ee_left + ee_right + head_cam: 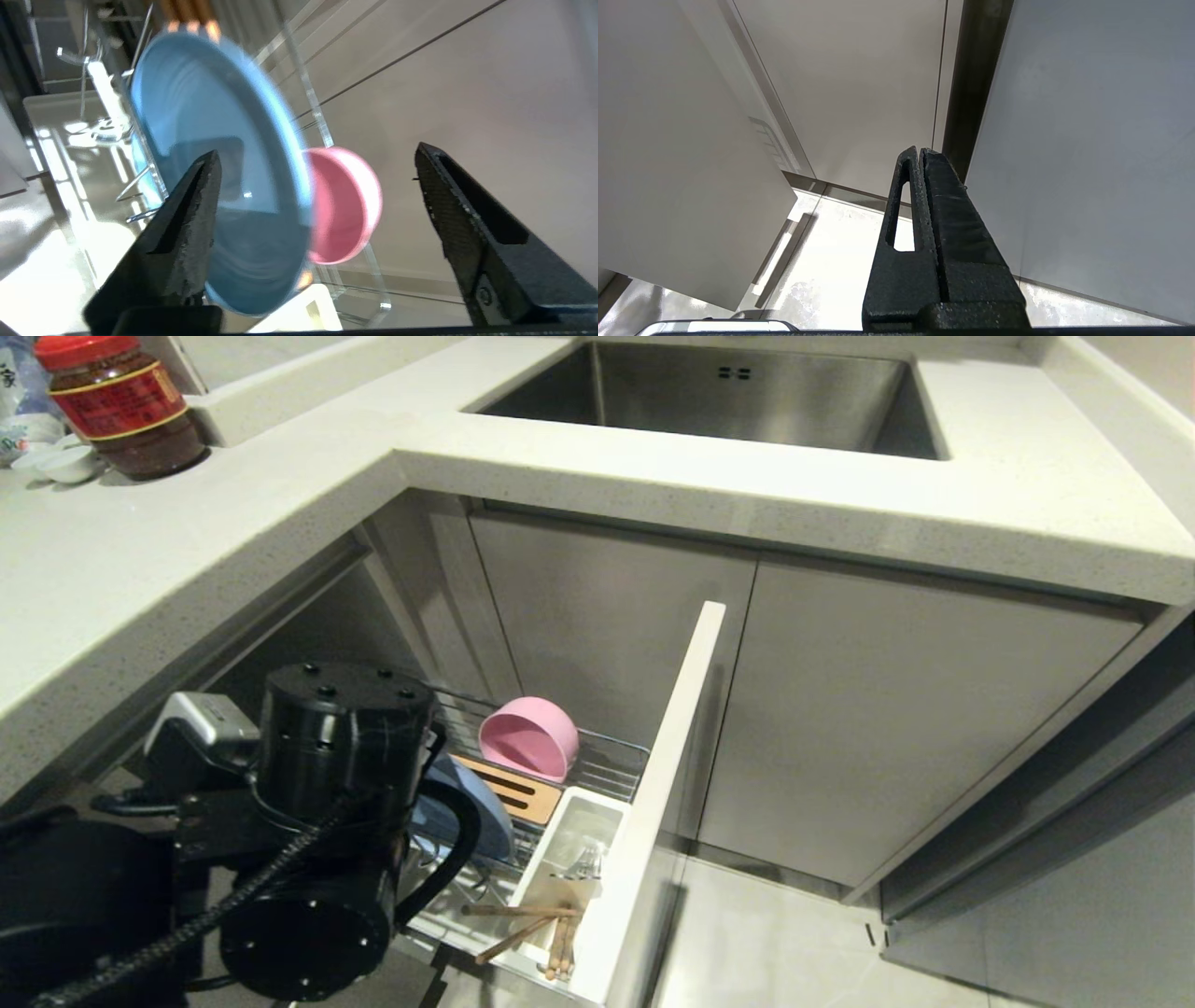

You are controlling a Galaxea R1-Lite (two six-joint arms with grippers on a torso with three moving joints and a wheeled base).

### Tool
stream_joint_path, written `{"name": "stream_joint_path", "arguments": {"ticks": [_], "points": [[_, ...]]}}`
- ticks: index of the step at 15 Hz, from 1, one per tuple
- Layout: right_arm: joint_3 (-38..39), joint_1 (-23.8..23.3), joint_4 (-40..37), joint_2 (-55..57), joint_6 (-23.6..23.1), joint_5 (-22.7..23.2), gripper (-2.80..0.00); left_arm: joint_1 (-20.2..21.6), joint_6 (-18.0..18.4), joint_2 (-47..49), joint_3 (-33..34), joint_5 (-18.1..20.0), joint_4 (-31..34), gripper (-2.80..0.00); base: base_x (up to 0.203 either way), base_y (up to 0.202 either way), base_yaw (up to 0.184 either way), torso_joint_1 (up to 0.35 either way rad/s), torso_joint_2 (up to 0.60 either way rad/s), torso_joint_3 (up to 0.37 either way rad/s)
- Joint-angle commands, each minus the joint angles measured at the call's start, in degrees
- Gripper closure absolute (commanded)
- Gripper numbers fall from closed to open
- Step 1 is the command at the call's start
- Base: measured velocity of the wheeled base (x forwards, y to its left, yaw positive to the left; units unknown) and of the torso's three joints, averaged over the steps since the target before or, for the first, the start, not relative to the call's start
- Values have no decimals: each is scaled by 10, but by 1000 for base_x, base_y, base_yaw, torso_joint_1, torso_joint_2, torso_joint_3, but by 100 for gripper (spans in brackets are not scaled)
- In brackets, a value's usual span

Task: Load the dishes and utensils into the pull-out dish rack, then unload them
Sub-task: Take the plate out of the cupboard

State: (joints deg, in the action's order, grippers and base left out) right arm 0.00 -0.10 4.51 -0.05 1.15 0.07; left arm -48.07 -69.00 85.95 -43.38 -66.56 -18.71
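Head view, rack: pull-out dish rack (607, 761) drawn out from under the counter, its white front standing edge-on toward the camera.
Plate: light-blue plate (210, 172) upright on edge among the wire prongs, partly hidden in the head view behind the left arm.
Bowl: pink bowl (529, 737) on its side at the back of the rack, beyond the slotted wooden board (512, 789).
Utensils: chopsticks (523, 924) lying across the near end of the white utensil bin (569, 863); silver cutlery (583, 861) standing in the bin.
Left gripper: left gripper (317, 205) with jaws spread wide, empty, one finger in front of the plate face, the other well off to the side; not closed on anything.
Right gripper: right gripper (922, 196) with fingers pressed together, holding nothing, parked facing cabinet panels.
Risk, plate: a finger so near the plate could nudge it as the arm moves, tipping it out of its prongs or against the bowl.
Risk, chopsticks: resting loosely over the bin edge; a knock to the rack could roll them to the floor.
Risk, sight: the arm masks much of the rack from the head camera, so a misjudged reach is likely.
Surface: chrome wire over a glossy tray, slippery for ceramics.
Room: pale stone countertop (840, 513) with steel sink (728, 397), a red-lidded jar (121, 401), grey cabinet doors, tiled floor.
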Motion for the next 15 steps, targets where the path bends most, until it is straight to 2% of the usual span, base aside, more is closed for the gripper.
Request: {"name": "stream_joint_path", "arguments": {"ticks": [1,3,5,9,11,12,13,15], "points": [[15,0,0,0,0,0,0,-2,-4,-54,-53,-4,65,0,0,0,0,0,0,0],[15,0,1,0,0,0,0,-2,-2,-77,-85,-3,117,0,0,0,0,0,0,0],[15,0,0,0,0,0,0,-1,8,-93,-127,-2,125,0,0,0,0,0,0,0],[15,0,1,0,0,0,0,5,122,-128,-241,-1,122,0,0,0,0,0,0,0],[15,0,0,0,0,0,0,27,190,-147,-300,8,124,0,0,0,0,0,0,0],[15,0,0,0,0,0,0,50,242,-165,-324,27,124,0,0,0,0,0,0,0],[15,0,1,0,0,0,0,78,284,-185,-338,64,123,0,0,0,0,0,0,0],[15,0,1,0,0,0,0,149,368,-241,-348,166,126,0,0,0,0,0,0,0]]}}
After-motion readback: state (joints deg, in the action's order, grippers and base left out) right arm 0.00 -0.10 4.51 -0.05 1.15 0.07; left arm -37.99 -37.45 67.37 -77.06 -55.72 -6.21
